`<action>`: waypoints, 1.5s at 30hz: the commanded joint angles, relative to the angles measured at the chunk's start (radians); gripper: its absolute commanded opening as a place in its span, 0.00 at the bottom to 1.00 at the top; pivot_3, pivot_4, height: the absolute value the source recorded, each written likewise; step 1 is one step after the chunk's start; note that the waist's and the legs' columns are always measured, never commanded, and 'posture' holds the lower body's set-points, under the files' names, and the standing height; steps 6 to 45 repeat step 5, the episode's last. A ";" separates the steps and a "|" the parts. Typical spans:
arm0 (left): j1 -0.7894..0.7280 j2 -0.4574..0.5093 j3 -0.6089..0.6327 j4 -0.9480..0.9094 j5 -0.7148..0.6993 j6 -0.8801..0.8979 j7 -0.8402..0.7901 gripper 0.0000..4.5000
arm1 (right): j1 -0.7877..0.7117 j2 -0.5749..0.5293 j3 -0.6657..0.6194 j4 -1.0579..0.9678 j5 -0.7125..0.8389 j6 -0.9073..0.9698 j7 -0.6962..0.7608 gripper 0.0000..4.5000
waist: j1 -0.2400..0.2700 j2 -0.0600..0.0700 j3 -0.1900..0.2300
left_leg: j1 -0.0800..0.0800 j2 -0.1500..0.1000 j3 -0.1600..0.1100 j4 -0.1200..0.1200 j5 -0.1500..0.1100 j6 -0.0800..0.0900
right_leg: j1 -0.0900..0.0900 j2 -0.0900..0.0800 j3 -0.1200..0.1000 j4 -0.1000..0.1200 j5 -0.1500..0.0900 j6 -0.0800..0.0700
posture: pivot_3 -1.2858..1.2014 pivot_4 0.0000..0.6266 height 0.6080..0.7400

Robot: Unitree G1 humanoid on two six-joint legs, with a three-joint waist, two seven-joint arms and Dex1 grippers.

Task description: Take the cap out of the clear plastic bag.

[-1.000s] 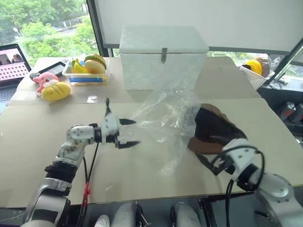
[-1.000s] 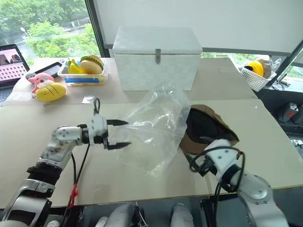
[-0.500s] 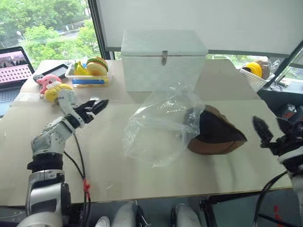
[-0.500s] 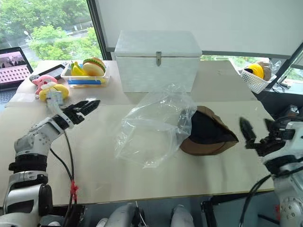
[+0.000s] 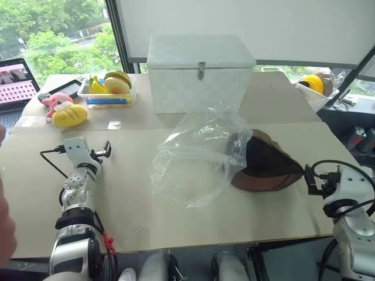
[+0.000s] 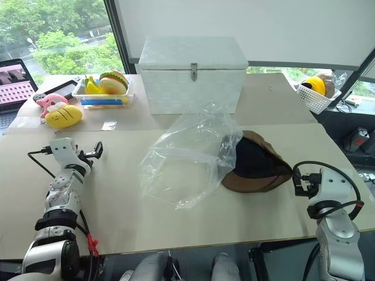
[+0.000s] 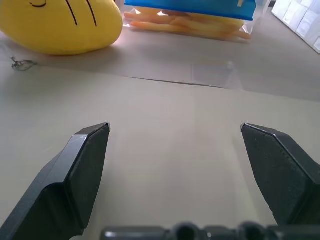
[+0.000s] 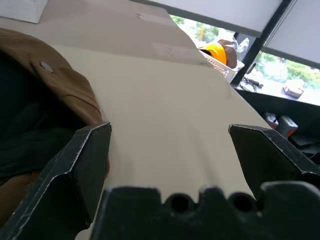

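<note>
No readable writing. Soft brown cap (image 5: 266,170) (dark panels) beside crinkly clear bag (image 5: 196,161); my left pincer (image 7: 175,145) and right pincer (image 8: 170,145) gape empty.

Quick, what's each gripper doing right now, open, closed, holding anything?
Left gripper: open, holding nothing, over bare table.
Right gripper: open, holding nothing, beside the cap.

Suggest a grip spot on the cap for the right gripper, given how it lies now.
Probably the brown rim on the cap's outer end, nearest the open right gripper. That end lies bare on the table, while the other end sits against the mouth of the clear plastic bag. Coming in low from the robot's right should keep the fingers off the film.
</note>
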 commanded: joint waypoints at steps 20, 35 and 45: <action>0.027 -0.046 0.001 -0.020 0.013 -0.056 0.017 1.00 | -0.044 0.006 0.019 0.027 -0.046 -0.064 -0.006 0.99 | 0.001 0.001 0.000 | 0.000 0.000 0.000 0.000 0.000 0.000 | 0.000 0.000 0.000 0.000 0.000 0.000 | 0.52 0.24 0.87; 0.027 -0.046 0.001 -0.020 0.013 -0.056 0.017 1.00 | -0.044 0.006 0.019 0.027 -0.046 -0.064 -0.006 0.99 | 0.001 0.001 0.000 | 0.000 0.000 0.000 0.000 0.000 0.000 | 0.000 0.000 0.000 0.000 0.000 0.000 | 0.52 0.24 0.87; 0.027 -0.046 0.001 -0.020 0.013 -0.056 0.017 1.00 | -0.044 0.006 0.019 0.027 -0.046 -0.064 -0.006 0.99 | 0.001 0.001 0.000 | 0.000 0.000 0.000 0.000 0.000 0.000 | 0.000 0.000 0.000 0.000 0.000 0.000 | 0.52 0.24 0.87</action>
